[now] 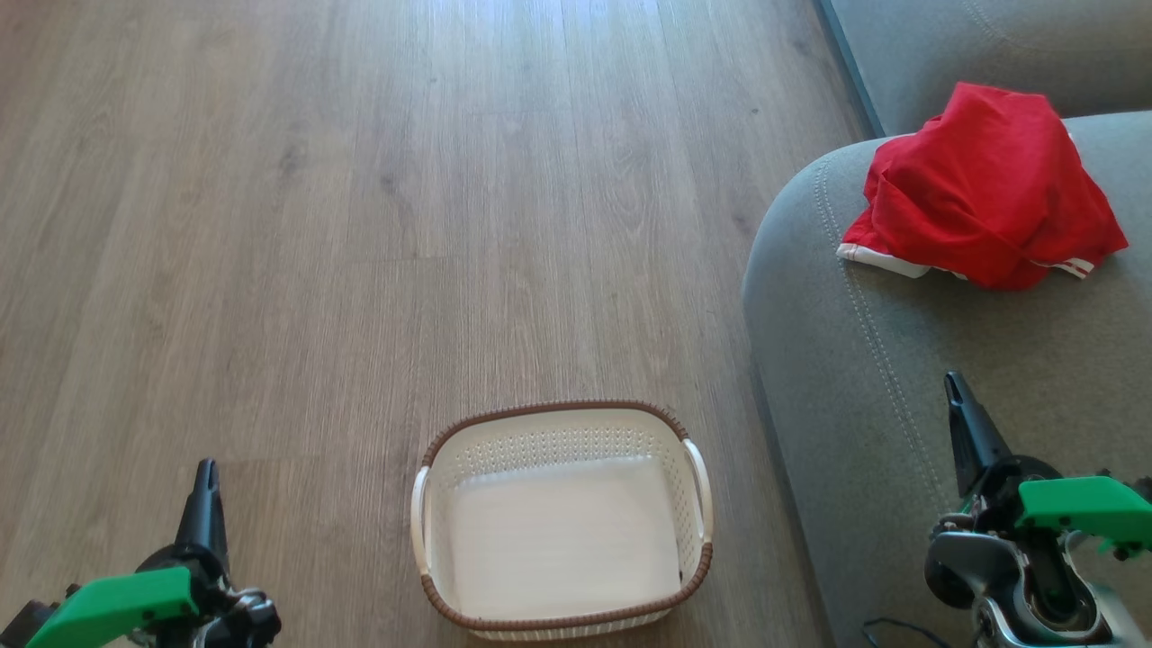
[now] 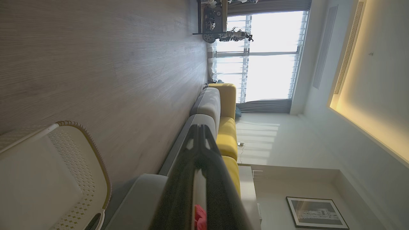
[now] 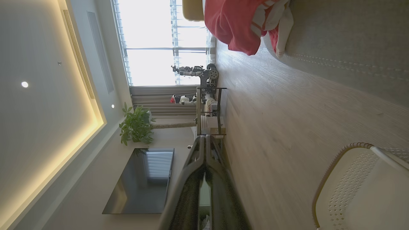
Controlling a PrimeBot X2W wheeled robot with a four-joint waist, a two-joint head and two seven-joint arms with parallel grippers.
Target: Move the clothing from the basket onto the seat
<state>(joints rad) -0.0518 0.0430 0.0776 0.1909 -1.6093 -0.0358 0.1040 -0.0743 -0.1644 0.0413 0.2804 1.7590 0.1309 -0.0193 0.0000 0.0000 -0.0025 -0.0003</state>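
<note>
The red clothing (image 1: 985, 189) with white trim lies bunched on the grey-green seat (image 1: 900, 378) at the upper right; in the right wrist view the clothing (image 3: 236, 24) lies near the seat's edge (image 3: 345, 48). The cream basket (image 1: 562, 522) with a brown rim stands on the floor at bottom centre, nothing inside it. It also shows as the basket (image 2: 54, 179) in the left wrist view and the basket (image 3: 361, 188) in the right wrist view. My left gripper (image 1: 205, 477) is shut, left of the basket. My right gripper (image 1: 956, 389) is shut above the seat's front, holding nothing.
Wooden floor (image 1: 360, 225) spreads wide to the left and beyond the basket. The left wrist view shows the sofa (image 2: 207, 108) with yellow back cushions running toward a window. A rack with equipment (image 3: 209, 105), a plant (image 3: 135, 124) and a television (image 3: 140, 180) stand far off.
</note>
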